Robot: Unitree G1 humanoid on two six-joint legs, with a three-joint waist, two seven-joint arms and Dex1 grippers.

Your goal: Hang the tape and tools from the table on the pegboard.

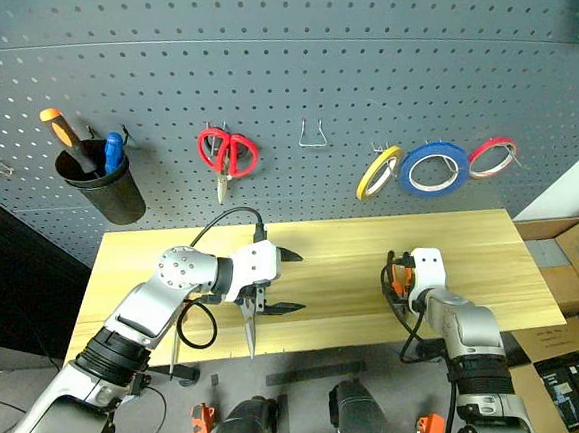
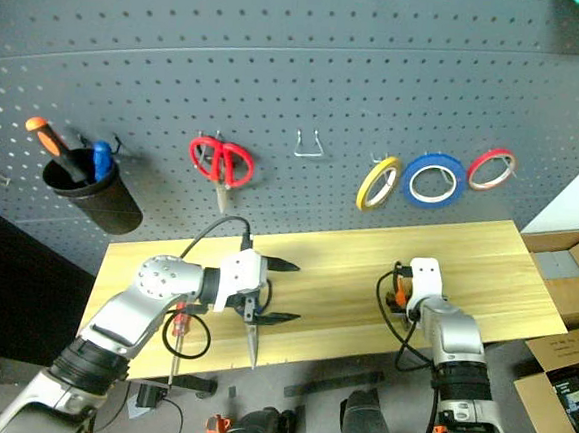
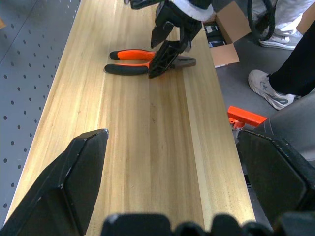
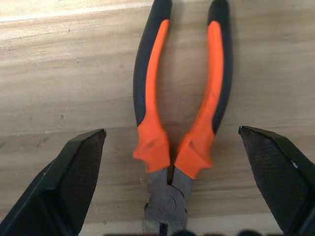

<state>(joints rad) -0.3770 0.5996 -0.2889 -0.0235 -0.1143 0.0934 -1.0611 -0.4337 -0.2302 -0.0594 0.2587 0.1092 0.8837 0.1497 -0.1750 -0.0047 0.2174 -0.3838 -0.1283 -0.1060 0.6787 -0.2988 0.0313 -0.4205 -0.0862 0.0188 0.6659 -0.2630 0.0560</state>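
Observation:
The orange-and-black pliers (image 4: 152, 98) lie flat on the wooden table (image 1: 488, 242), near its front edge. My right gripper (image 4: 171, 132) hangs just above them, open, with one finger on each side of the handles. My left gripper (image 1: 294, 281) is open over the middle of the table with nothing between its fingers. Beneath it the scissors' steel blades (image 1: 250, 326) point toward the front edge, and their handles are hidden. A bit of the red screwdriver handle (image 2: 177, 320) shows behind my left forearm. The blue tape (image 1: 434, 170) hangs on the pegboard (image 1: 282, 55).
A black cup (image 1: 106, 187) with an orange-handled screwdriver, red scissors (image 1: 226, 153), an empty hook (image 1: 314, 135), yellow tape (image 1: 377, 173) and red tape (image 1: 493, 157) also hang on the board. Cardboard boxes (image 1: 577, 254) stand right of the table. A person's shoe (image 3: 268, 88) is on the floor.

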